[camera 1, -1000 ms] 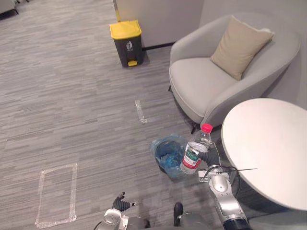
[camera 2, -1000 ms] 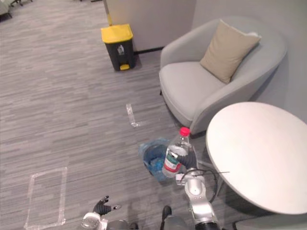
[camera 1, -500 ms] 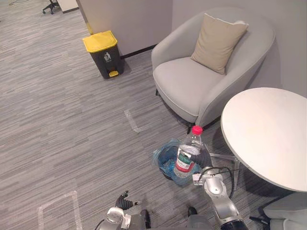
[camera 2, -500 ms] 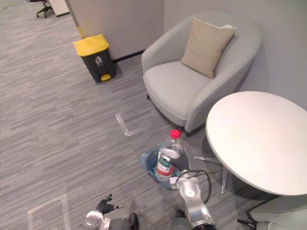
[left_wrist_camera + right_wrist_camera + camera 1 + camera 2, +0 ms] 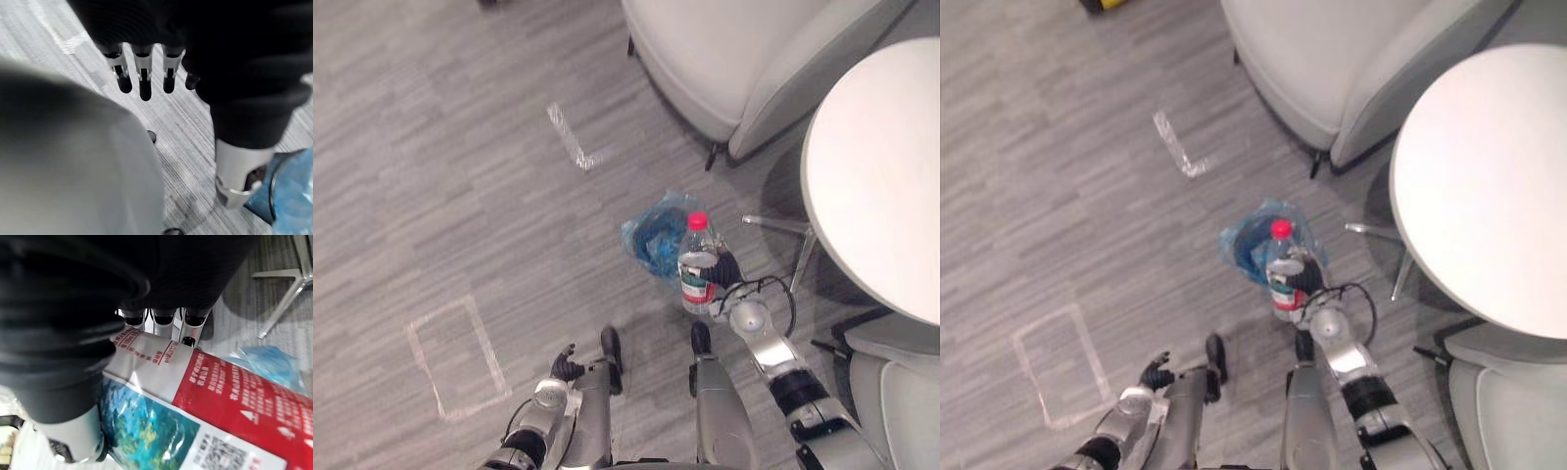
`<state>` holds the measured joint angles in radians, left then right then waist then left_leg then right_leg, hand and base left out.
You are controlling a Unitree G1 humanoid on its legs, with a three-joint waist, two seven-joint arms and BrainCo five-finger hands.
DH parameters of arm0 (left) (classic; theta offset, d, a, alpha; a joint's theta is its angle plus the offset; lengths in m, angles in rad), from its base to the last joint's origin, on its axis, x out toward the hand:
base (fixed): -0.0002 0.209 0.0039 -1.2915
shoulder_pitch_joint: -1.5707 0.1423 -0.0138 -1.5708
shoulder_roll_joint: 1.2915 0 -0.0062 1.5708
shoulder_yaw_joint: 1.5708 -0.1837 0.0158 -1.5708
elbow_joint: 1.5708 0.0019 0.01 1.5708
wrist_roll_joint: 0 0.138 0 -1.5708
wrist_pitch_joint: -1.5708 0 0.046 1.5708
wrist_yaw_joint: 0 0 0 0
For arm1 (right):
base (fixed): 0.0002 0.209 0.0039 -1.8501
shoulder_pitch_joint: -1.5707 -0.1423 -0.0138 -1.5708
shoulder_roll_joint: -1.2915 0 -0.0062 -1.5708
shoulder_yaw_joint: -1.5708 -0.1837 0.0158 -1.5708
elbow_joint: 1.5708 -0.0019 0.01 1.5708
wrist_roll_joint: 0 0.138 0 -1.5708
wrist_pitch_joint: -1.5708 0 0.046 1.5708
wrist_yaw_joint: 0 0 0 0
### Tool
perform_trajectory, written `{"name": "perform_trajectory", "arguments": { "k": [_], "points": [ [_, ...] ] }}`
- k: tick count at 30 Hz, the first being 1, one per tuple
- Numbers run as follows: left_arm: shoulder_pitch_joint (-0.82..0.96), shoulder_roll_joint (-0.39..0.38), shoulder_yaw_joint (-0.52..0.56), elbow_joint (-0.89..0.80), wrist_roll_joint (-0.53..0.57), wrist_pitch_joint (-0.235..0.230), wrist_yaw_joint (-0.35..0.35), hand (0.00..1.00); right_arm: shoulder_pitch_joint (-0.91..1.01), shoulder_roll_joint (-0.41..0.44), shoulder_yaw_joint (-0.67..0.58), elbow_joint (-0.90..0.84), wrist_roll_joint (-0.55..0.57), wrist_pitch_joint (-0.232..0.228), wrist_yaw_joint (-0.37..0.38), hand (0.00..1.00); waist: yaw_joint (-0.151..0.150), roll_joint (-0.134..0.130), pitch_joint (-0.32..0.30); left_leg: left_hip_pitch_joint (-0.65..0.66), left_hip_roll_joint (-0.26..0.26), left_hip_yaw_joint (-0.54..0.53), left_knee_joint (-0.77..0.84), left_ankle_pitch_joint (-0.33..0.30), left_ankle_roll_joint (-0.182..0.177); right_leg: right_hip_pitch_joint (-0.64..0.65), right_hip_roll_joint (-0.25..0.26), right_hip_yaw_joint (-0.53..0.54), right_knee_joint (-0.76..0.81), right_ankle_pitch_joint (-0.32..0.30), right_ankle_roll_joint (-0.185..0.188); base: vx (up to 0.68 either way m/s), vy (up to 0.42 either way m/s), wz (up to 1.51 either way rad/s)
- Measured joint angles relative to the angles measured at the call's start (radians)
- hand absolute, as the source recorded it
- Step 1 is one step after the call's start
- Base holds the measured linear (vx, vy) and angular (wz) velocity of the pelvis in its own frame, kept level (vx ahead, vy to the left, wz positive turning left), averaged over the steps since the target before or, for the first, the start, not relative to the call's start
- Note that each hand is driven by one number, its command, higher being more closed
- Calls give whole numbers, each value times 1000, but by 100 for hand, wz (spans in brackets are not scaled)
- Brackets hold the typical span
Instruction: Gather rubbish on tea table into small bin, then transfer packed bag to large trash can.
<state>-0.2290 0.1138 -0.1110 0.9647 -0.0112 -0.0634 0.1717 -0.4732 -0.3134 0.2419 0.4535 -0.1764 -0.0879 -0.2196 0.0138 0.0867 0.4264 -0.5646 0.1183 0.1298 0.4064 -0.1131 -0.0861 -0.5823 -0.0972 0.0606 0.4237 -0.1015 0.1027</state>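
Left eye view, bottle: the clear plastic bottle (image 5: 698, 262) with a red cap stands upright in the air, gripped at its labelled middle.
Left eye view, right robot hand: the right robot hand (image 5: 726, 273) is wrapped round the bottle from the table side.
Left eye view, small bin: the small bin (image 5: 655, 241), lined with a blue bag, sits on the floor just beside the bottle. Whether the bottle is over the opening cannot be told.
Left eye view, table: the round white table (image 5: 881, 166) has a bare top in the part that shows, with the armchair (image 5: 744, 59) beyond it.
Right eye view, left robot hand: the left robot hand (image 5: 1155, 373) hangs low, well apart from the bin, holding nothing.
Left wrist view, fingers: its fingers (image 5: 142, 73) hang straight and loosely spread above the floor, with the blue bag's edge (image 5: 296, 188) off to one side.
Right wrist view, grip: the fingers (image 5: 157, 316) curl over the label's edge, and the bottle lies tight against the palm.
Handling: probably light and thin-walled, so a hard squeeze would dent it. The glossy label looks slippery. The middle is the best place to hold it, and it should be let go only when squarely above the bag.
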Motion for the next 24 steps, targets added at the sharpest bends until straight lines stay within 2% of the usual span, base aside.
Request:
{"name": "perform_trajectory", "arguments": {
  "k": [7,10,12,13,16,20,21,24],
  "points": [
    [-121,-19,94,-129,-38,-13,23,0,-190,-16,-4,-9,25,11,-65,100,23,-10,22,-275,12,-39,105,13,3,-249,-5,-39,107,3,-14,-130,-11,18],
    [-64,-20,82,-409,-68,-21,20,0,-234,-55,-6,-76,45,19,-76,100,50,-13,37,-364,5,-62,137,22,0,-332,-14,-58,164,-11,-22,-44,8,29],
    [38,-15,83,-588,-83,-52,19,0,-259,-84,-21,-89,66,19,-77,100,63,-12,44,-399,-7,-77,154,22,0,-369,-29,-69,206,-33,-26,2,-2,31],
    [71,-12,86,-623,-92,-62,18,0,-265,-91,-33,-90,68,19,-79,100,71,-12,44,-409,-8,-79,157,22,0,-378,-32,-72,214,-37,-28,16,-7,26],
    [152,-10,95,-675,-108,-68,16,0,-297,-142,-58,-88,70,18,-97,100,86,-13,45,-449,-7,-77,158,24,8,-412,-48,-95,238,-52,-32,30,-10,30],
    [172,-14,75,-680,-109,-69,-9,0,-338,-180,-74,-58,70,18,-98,100,95,-14,45,-475,-6,-55,152,44,9,-432,-72,-114,255,-67,-30,43,-4,30],
    [172,-14,74,-685,-109,-71,-16,0,-352,-180,-72,-44,70,17,-98,0,95,-14,45,-476,-8,-55,152,44,10,-432,-75,-115,253,-67,-30,46,21,6],
    [171,-11,66,-712,-109,-84,-22,0,-375,-193,-68,-11,69,17,-98,0,97,-14,45,-482,-9,-56,150,44,10,-433,-77,-120,247,-67,-30,29,15,3]
  ]
}}
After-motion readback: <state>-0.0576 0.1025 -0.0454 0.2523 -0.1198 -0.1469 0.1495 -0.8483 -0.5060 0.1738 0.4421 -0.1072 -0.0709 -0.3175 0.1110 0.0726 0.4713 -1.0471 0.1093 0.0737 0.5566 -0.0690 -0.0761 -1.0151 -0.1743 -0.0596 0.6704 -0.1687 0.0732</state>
